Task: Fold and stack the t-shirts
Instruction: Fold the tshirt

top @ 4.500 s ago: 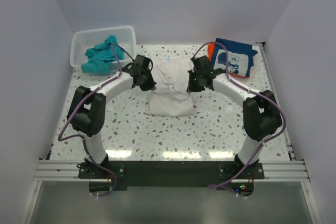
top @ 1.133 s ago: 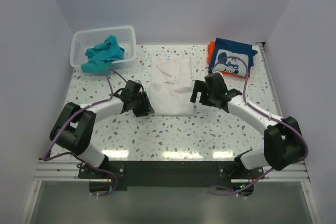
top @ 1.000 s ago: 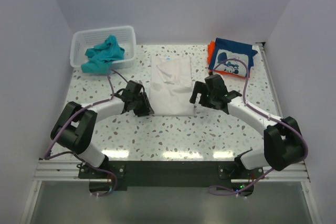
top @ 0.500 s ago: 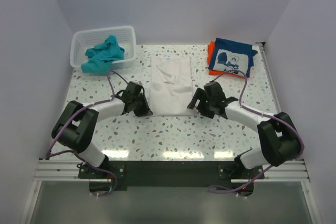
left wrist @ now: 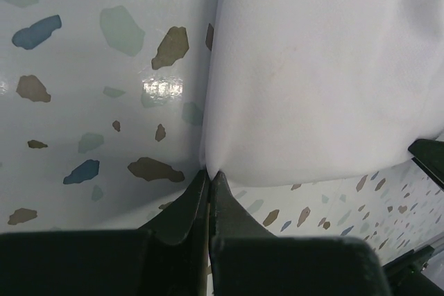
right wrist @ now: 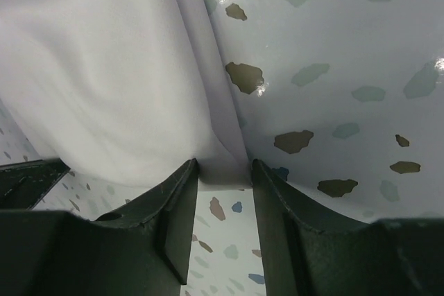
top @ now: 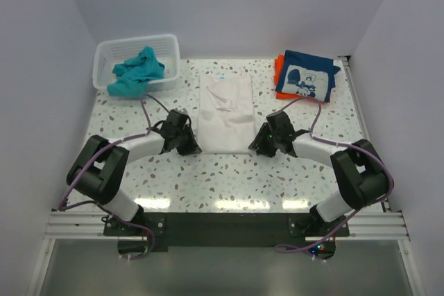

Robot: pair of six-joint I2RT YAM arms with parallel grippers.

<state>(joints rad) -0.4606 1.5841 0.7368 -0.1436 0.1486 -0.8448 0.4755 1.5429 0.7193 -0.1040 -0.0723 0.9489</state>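
Observation:
The white t-shirt (top: 225, 112) lies flat as a folded rectangle on the table's middle. My left gripper (top: 195, 148) is shut on its near left corner. The left wrist view shows the cloth (left wrist: 312, 67) pinched at the tips of that gripper (left wrist: 209, 171). My right gripper (top: 256, 145) sits low at the near right corner. In the right wrist view its fingers (right wrist: 173, 213) stand apart on either side of the cloth's corner (right wrist: 222, 168). The teal t-shirt (top: 135, 71) is crumpled in the basket. The navy printed t-shirt (top: 305, 80) lies folded on the orange one (top: 279, 67) at the back right.
A white mesh basket (top: 104, 53) stands at the back left corner. White walls close in the speckled table (top: 229, 178) on three sides. Both arms lie low along the table on either side of the white shirt.
The left gripper has shut on the near left corner. The right gripper has slid in and down to the near right corner, and its jaws have narrowed around the cloth.

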